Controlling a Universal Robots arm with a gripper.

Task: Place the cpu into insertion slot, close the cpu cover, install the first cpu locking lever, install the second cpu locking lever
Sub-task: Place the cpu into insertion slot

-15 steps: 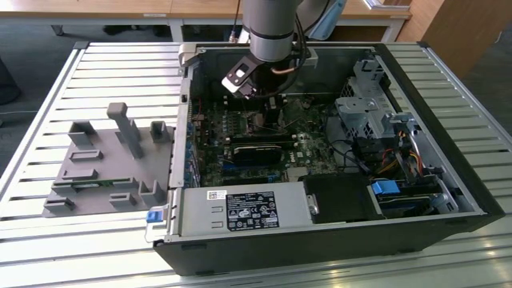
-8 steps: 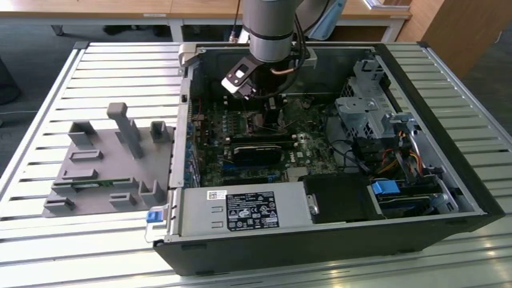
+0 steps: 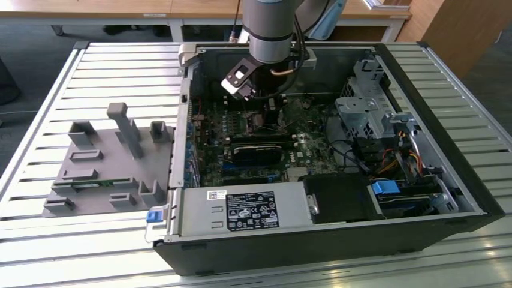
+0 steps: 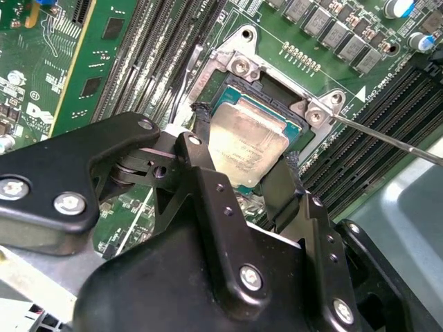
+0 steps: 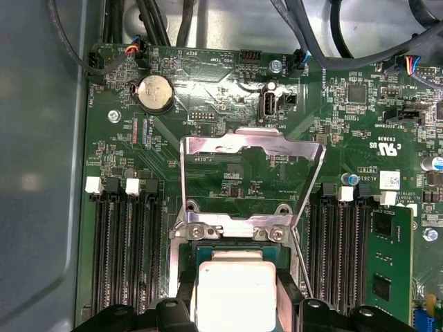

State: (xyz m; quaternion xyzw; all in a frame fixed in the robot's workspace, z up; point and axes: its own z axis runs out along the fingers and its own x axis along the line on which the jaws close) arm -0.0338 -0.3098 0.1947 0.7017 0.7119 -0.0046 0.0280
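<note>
The exterior view looks steeply down from well back onto the open computer case (image 3: pixel 336 243). Both wrist views sit close above the cpu (image 4: pixel 246 142) (image 5: pixel 235 294), which they share.

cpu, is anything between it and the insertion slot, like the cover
Nothing visible. The cpu cover is swung up, clear of the insertion slot, and the cpu sits directly over it between the jaws of the gripper.

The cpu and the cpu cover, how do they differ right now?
The cpu is a solid square plate; the cpu cover is an open frame with green board showing through its window. The cpu lies low at the insertion slot; the cpu cover is swung up, open. Both are silver-grey metal.
</note>
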